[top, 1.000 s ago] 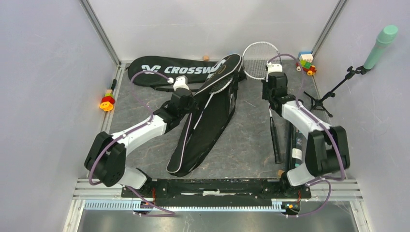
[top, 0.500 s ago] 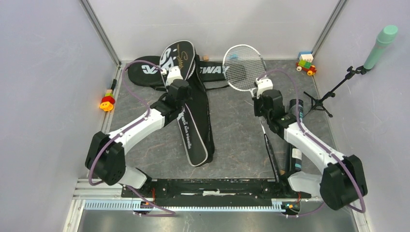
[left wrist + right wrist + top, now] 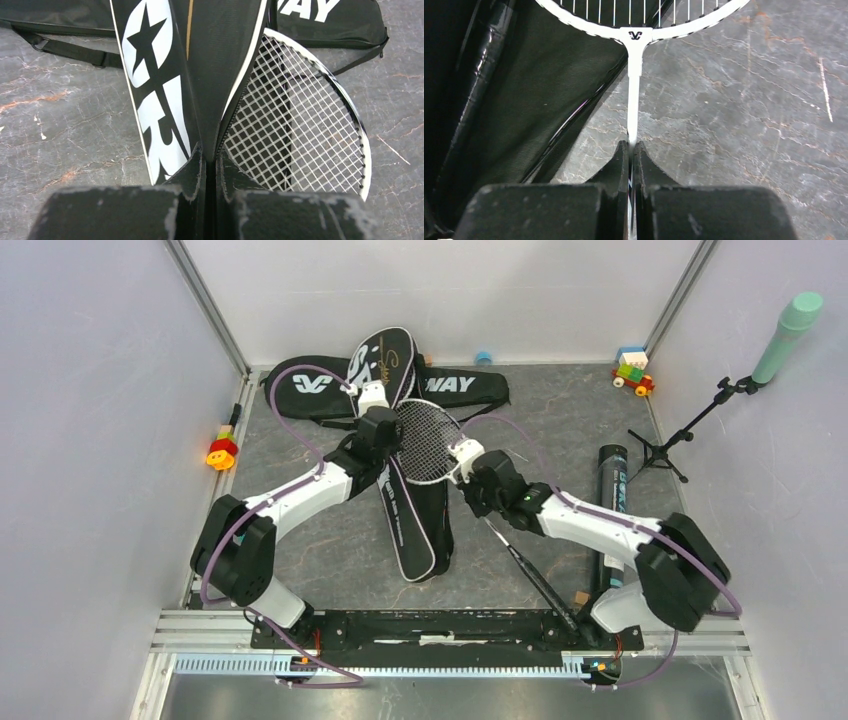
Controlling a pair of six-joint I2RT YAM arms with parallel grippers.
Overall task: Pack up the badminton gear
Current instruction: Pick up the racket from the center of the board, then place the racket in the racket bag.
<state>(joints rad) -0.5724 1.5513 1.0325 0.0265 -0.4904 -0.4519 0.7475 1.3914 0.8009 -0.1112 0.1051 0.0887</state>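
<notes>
Overhead, grey marbled table [image 3: 320, 560], pale walls [image 3: 90, 440]; two bags crossed upper centre, SPORT bag [image 3: 405, 510] over CROSSWAY bag [image 3: 465, 387]; one racket [image 3: 425, 440] showing, one tube [image 3: 612, 500] at right. Left wrist: left gripper [image 3: 210, 155] pinches the SPORT bag's edge. Right wrist: right gripper [image 3: 630, 147] clamps the racket's shaft.

This is a robotics lab test cell rather than a home or a shop. Plain pale panel walls [image 3: 90, 440] box in a table on three sides, framed by bare aluminium profile posts [image 3: 207, 308]. A grey marbled mat [image 3: 560, 400] covers the tabletop. Two white-and-black robot arms, left [image 3: 300, 495] and right [image 3: 600, 527], are bolted to a black base plate [image 3: 450, 625] on slotted rails [image 3: 190, 630]. A mint-green microphone [image 3: 790, 335] on a stand and small toy blocks [image 3: 632, 370] sit at the edges.
</notes>
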